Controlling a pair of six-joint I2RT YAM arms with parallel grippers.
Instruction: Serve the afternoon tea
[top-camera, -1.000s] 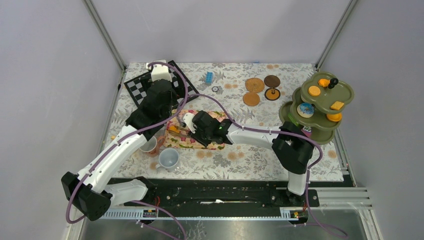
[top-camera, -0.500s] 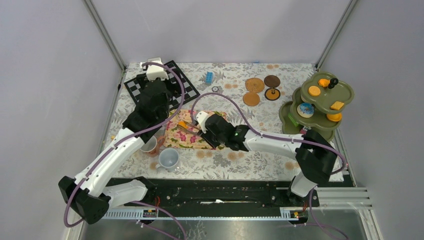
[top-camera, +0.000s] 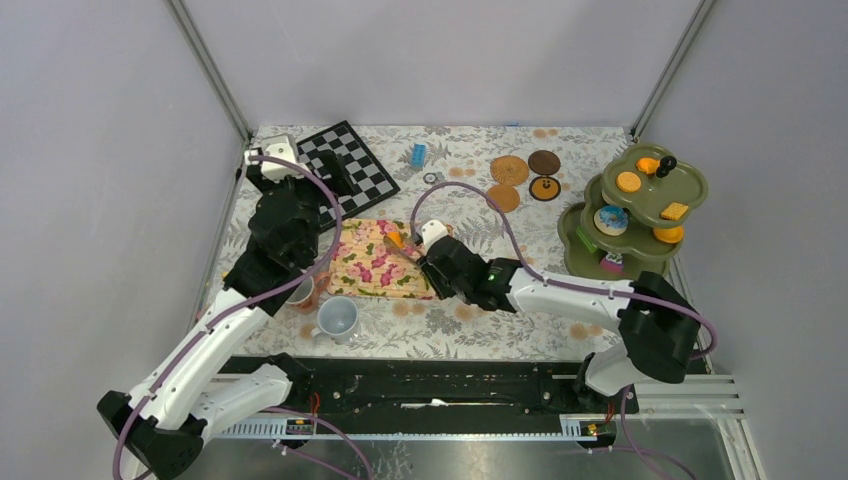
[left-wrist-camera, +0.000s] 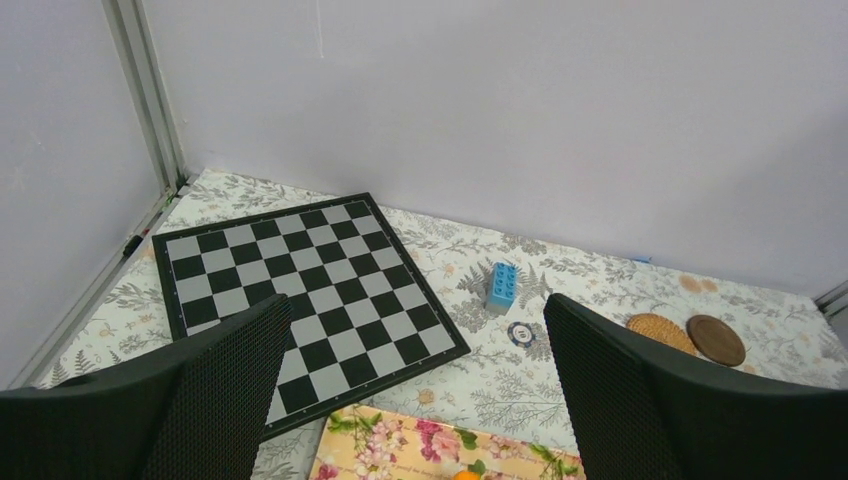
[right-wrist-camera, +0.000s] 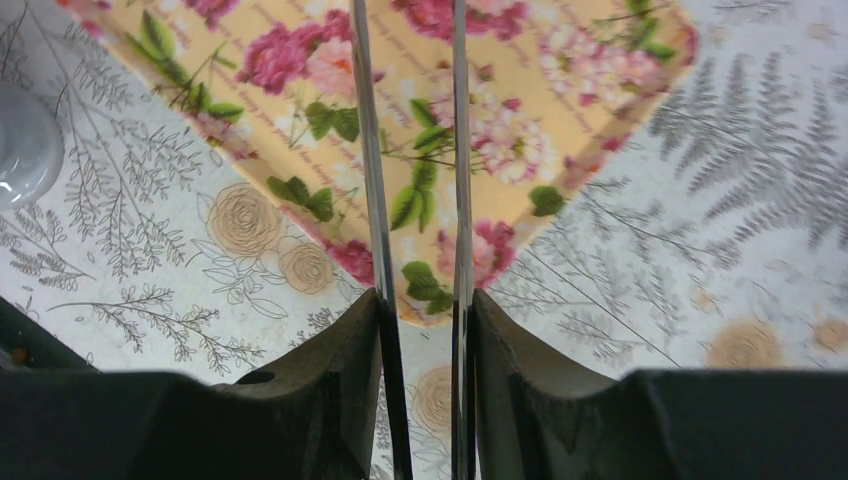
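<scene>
My right gripper (top-camera: 432, 266) (right-wrist-camera: 420, 300) is shut on the metal tongs (right-wrist-camera: 365, 150), whose two arms run out over the floral mat (top-camera: 370, 268). In the top view the tong tips hold a small orange pastry (top-camera: 396, 239) over the mat's right part. My left gripper (top-camera: 335, 178) (left-wrist-camera: 417, 305) is open and empty, raised above the chessboard (left-wrist-camera: 300, 280). A grey-blue mug (top-camera: 338, 318) stands in front of the mat. A tan mug (top-camera: 298, 292) is partly hidden under my left arm. Round brown coasters (top-camera: 509, 169) lie at the back. More pastries (top-camera: 628, 182) sit on the green tiered stand (top-camera: 690, 190).
A blue brick (left-wrist-camera: 501, 284) and a small poker chip (left-wrist-camera: 520, 333) lie right of the chessboard. Two coasters (left-wrist-camera: 660, 327) show at the far right of the left wrist view. Grey walls and frame posts enclose the table on three sides.
My left arm has moved slightly up and to the left, staying above the chessboard. My right arm has moved right, carrying the tongs and orange pastry along.
</scene>
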